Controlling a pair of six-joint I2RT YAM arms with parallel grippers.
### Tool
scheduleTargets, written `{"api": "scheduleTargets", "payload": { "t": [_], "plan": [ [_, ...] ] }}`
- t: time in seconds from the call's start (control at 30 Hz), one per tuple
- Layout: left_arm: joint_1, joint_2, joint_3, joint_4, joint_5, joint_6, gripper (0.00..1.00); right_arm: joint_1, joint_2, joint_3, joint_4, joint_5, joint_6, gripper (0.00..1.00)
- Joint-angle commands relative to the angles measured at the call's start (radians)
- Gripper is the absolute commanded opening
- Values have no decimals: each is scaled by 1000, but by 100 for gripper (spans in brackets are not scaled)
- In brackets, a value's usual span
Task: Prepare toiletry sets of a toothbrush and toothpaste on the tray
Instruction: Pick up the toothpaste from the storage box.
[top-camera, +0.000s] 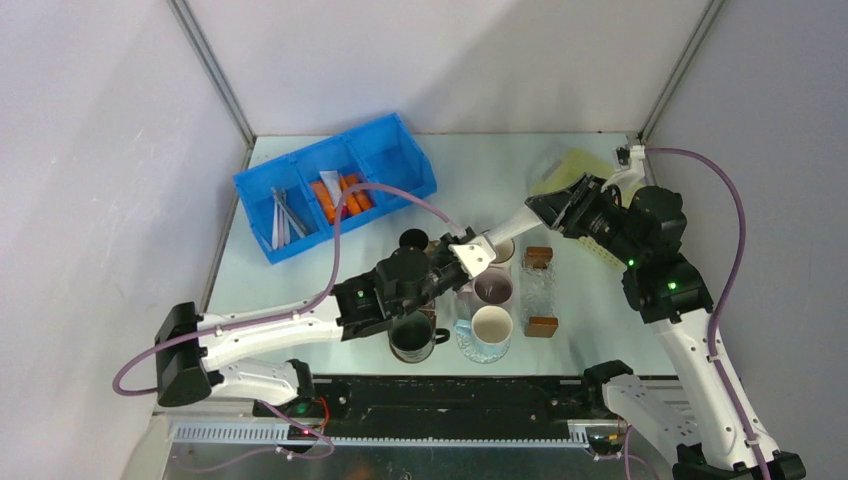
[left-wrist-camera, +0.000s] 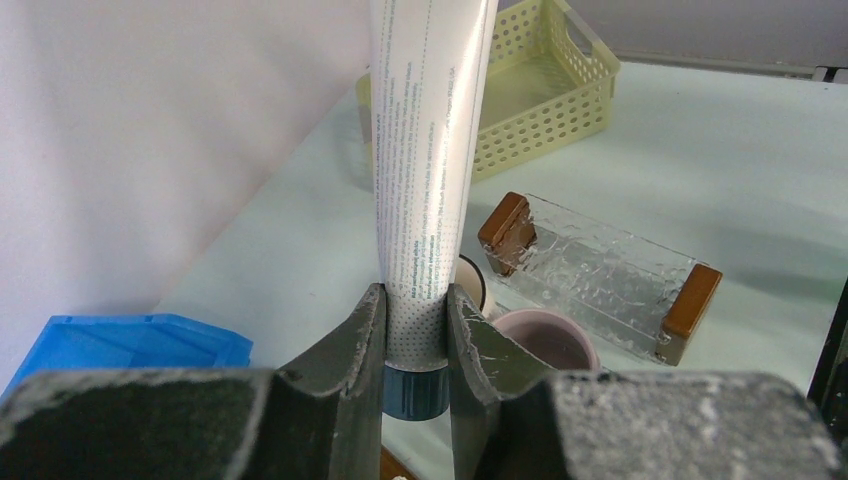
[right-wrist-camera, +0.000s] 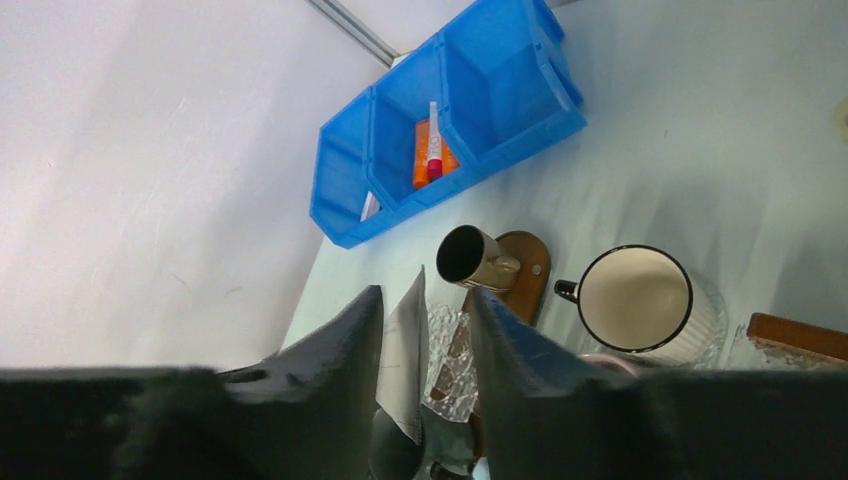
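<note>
A white toothpaste tube (top-camera: 505, 232) hangs in the air between the two arms, above the mugs. My left gripper (top-camera: 462, 255) is shut on it just above its dark cap, and the tube (left-wrist-camera: 430, 150) rises from between the fingers (left-wrist-camera: 415, 300). My right gripper (top-camera: 545, 208) is at the tube's flat end (right-wrist-camera: 405, 350). That end lies against one finger with a gap to the other, so the jaws (right-wrist-camera: 425, 300) are open. Orange toothpaste tubes (top-camera: 338, 197) and toothbrushes (top-camera: 285, 215) lie in the blue bin (top-camera: 400, 150). The pale yellow perforated tray (top-camera: 575, 170) stands at the back right.
Below the tube stand a dark mug (top-camera: 412, 335), a white mug (top-camera: 490, 328) and a pink mug (top-camera: 493, 288). A clear box with brown ends (top-camera: 540, 290) lies to their right. A black-rimmed cream mug (right-wrist-camera: 635, 298) and a metal cup (right-wrist-camera: 470, 258) are on the table ahead of the right gripper.
</note>
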Motion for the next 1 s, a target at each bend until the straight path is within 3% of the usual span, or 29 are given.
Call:
{"api": "scheduleTargets", "payload": {
  "t": [0.0,0.13,0.2,0.33,0.53,0.67,0.8,0.97],
  "plan": [
    [-10,10,62,84,-21,23,0,4,-10,-4,51,-45,-1,31],
    [-10,15,60,77,-26,21,7,1,-30,-4,49,-37,-24,6],
    [-10,16,56,74,-31,20,13,-3,-39,-4,47,-29,-39,0],
    [-10,8,48,67,-57,18,30,-16,-60,-4,34,-13,-81,0],
    [-10,-18,26,59,-101,8,69,-46,-84,-3,15,3,-128,0],
    [-10,-46,13,48,-137,2,85,-52,-104,-3,0,50,-173,0],
    [-9,-78,3,25,-186,-12,98,-53,-122,-4,-19,113,-224,0],
    [5,-109,5,-48,-253,-62,100,-53,-132,-4,-45,219,-314,0]
  ]
}}
